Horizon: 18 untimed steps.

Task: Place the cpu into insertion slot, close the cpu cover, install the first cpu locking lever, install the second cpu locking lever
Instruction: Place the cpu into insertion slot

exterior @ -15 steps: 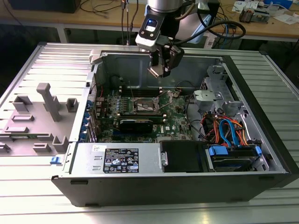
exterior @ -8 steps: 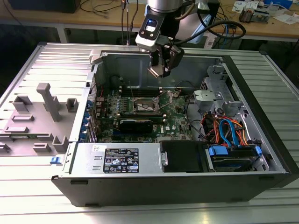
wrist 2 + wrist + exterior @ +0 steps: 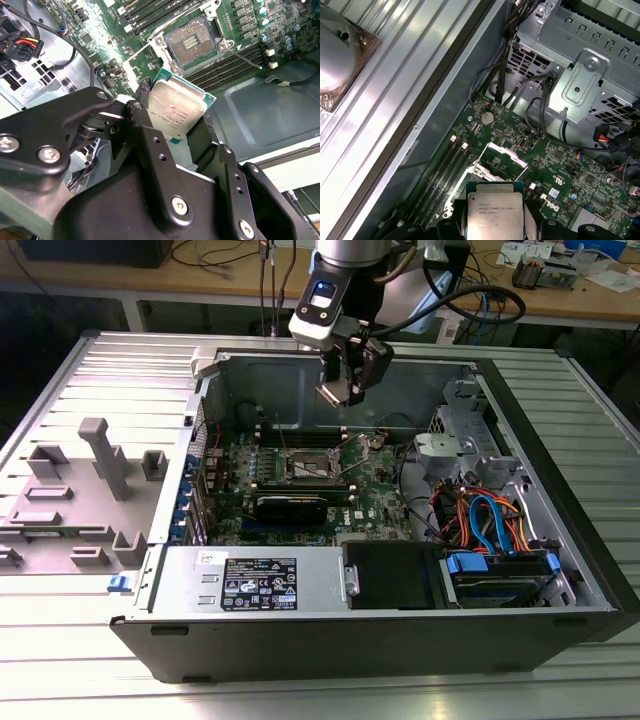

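Exterior view, items listed from that view's left to its right.

1. Tray [image 3: 90, 490]: grey fixture with upright holders. It lies beside the case and well apart from the work.
2. Case [image 3: 300, 585]: open, lying on its side, with the board facing up.
3. Socket [image 3: 308, 468]: on the board, near the middle of the case. In the second wrist view its contact field is bare, so nothing is seated yet. In the first wrist view the cover [image 3: 504, 152] appears swung up off the socket.
4. Gripper [image 3: 343, 380]: hangs over the board. Its fingers [image 3: 145, 100] are clamped on two opposite edges of the cpu [image 3: 333, 392].
5. Cpu, position: in the air and clear of the board, with its metal top turned toward both wrist cameras.
6. Governing relation: the socket lies below the cpu and a little toward the exterior view's left, with open space between them. In the second wrist view the socket sits just past the chip's far edge, not under it. Judged so, the cpu is not yet centred over the opening, and its sides look turned slightly against the socket's sides.
7. Drive cage [image 3: 450, 440]: grey metal, by the case's right wall.
8. Cables [image 3: 490, 520]: blue, orange and black, bundled near the cage and clear of the gripper.
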Available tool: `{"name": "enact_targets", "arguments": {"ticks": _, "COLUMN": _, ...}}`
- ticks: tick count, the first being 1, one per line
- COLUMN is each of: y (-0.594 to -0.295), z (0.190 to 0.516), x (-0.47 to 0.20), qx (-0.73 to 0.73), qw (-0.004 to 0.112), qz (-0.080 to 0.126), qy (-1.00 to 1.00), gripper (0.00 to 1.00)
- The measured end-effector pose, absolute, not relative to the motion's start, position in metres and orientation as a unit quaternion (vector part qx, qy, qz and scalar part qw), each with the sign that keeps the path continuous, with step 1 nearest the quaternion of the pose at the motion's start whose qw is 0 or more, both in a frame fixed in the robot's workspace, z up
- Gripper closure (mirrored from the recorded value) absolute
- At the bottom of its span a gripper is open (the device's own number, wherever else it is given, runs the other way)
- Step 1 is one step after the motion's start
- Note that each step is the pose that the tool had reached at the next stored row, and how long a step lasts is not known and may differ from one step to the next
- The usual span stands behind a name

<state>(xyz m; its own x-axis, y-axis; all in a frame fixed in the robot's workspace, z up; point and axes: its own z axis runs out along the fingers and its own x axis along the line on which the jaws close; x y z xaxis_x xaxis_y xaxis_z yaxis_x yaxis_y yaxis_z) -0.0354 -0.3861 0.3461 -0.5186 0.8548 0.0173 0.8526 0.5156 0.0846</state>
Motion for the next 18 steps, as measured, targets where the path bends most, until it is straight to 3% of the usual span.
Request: {"name": "enact_targets", "arguments": {"ticks": 18, "y": -0.3864, "z": 0.3447, "x": -0.0355, "qx": 0.506, "qw": 0.014, "qz": 0.041, "qy": 0.861, "gripper": 0.46}}
